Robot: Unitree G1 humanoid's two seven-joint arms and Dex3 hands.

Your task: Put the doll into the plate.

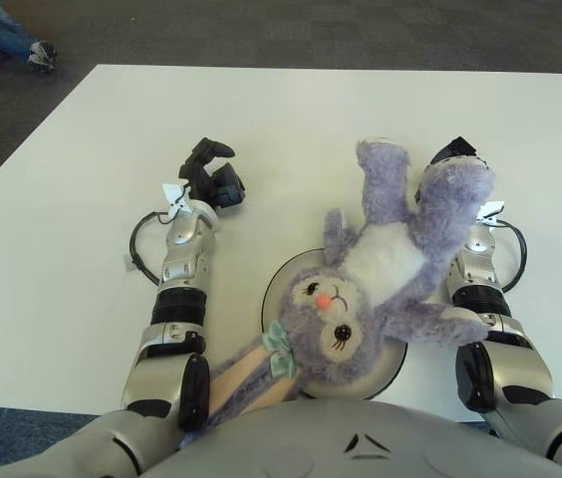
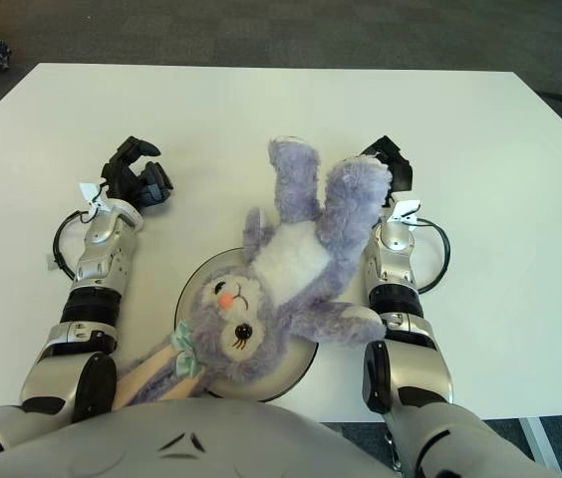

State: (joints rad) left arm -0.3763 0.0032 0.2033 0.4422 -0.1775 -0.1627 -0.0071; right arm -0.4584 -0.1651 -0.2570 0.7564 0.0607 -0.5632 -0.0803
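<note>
Though its legs overhang, purple white-bellied doll on plate; right robot hand grip unclear, left robot hand curled.

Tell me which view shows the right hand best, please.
The right eye view: the right hand shows beside the fluffy purple plush doll's leg, black fingers partly hidden behind the fur. In the left eye view the same hand is mostly hidden behind that leg, so less of it shows.
</note>
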